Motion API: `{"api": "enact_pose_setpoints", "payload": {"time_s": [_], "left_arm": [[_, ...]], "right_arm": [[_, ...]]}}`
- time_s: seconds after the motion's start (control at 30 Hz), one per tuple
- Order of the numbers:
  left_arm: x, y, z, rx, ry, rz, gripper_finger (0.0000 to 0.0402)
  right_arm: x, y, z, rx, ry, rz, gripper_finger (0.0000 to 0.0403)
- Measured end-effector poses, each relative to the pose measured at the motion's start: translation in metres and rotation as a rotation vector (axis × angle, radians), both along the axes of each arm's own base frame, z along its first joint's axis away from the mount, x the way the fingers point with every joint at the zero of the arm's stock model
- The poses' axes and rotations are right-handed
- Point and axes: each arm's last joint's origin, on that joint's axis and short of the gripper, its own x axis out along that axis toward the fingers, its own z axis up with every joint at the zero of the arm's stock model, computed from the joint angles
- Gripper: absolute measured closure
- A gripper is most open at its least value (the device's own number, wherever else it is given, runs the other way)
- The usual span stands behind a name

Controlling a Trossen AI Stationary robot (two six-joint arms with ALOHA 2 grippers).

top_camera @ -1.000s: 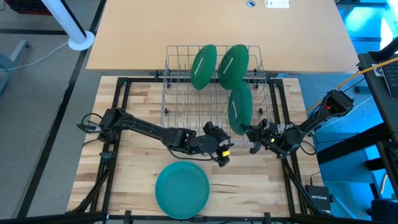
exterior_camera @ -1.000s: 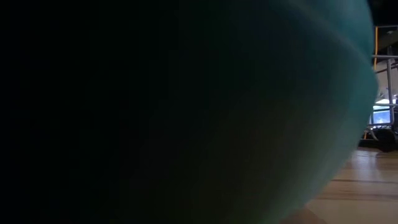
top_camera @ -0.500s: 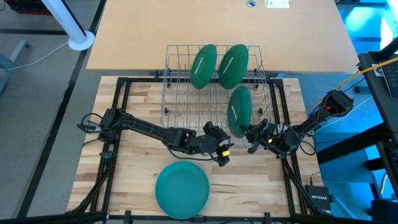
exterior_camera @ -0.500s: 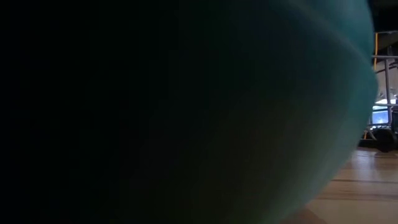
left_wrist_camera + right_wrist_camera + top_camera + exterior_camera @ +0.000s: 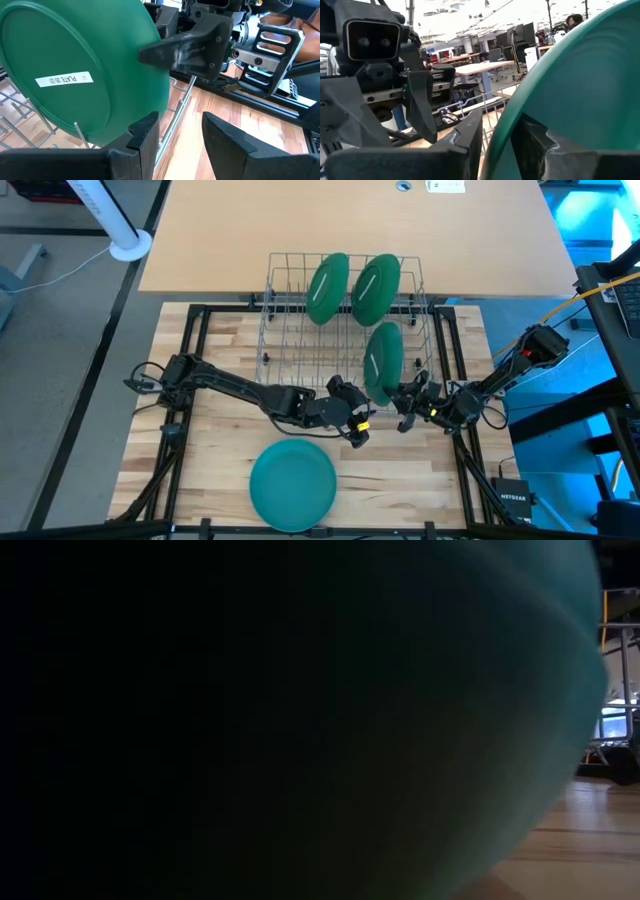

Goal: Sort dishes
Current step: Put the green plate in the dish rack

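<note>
Two green plates (image 5: 328, 287) (image 5: 376, 285) stand on edge between the wires at the far end of the wire rack (image 5: 285, 330). A third plate (image 5: 383, 362) (image 5: 75, 70) stands nearly on edge at the rack's near right corner, let go by my right gripper (image 5: 408, 398) (image 5: 497, 145). My left gripper (image 5: 352, 418) (image 5: 180, 137) is open just left of that plate, at the rack's near edge. I cannot tell whether it touches the plate. A teal plate (image 5: 293, 485) lies flat on the table near its near edge and fills the low view (image 5: 300, 720). My right gripper is part open, with the third plate's rim (image 5: 507, 130) between its two fingers, one finger (image 5: 190, 50) at each face. It comes level from the table's right side, at the plate's near right edge. The plate stands steeply tilted, its lower edge (image 5: 85, 135) down among the rack's wires.
The rack's wire tines (image 5: 77, 132) and its near rail (image 5: 175, 115) lie close under both grippers. A black frame (image 5: 200, 330) runs around the wooden table. Bare wood (image 5: 420, 480) shows right of the flat plate. Room furniture shows beyond the table in the right wrist view.
My right gripper has shifted slightly toward the table's left, and has opened a little around the plate's rim. The plate still stands nearly on edge at the rack's near right corner.
</note>
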Motion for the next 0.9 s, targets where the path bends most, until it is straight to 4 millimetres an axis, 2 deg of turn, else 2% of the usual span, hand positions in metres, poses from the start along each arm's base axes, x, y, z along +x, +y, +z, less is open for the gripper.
{"api": "enact_pose_setpoints", "payload": {"time_s": [0.6, 0.9], "left_arm": [[0.0, 0.0, 0.0, 0.025, 0.014, -0.011, 0.0261], [0.0, 0.0, 0.0, 0.1, 0.038, -0.044, 0.0261]], "right_arm": [[0.001, 0.001, -0.002, 0.024, -0.004, 0.036, 0.0301], [0.003, 0.002, -0.012, 0.024, 0.068, 0.035, 0.0279]]}}
